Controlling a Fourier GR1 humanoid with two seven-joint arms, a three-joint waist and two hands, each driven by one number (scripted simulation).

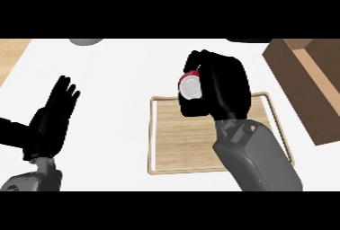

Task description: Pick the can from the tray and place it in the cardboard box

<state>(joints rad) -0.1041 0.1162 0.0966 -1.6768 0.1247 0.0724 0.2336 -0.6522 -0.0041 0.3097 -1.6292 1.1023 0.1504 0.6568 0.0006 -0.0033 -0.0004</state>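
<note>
A red can with a silver end shows between the fingers of my right hand, which is curled round it and hides most of it. The hand holds the can over the far edge of the wooden tray, which lies in the middle of the white counter. The cardboard box stands at the right edge, to the right of the hand, its brown wall facing me. My left hand is at the left, open with fingers up, resting and holding nothing.
A grey round object shows partly at the top edge, left of centre. A dark shape sits at the top edge near the box. A strip of wooden surface borders the white counter at the far left.
</note>
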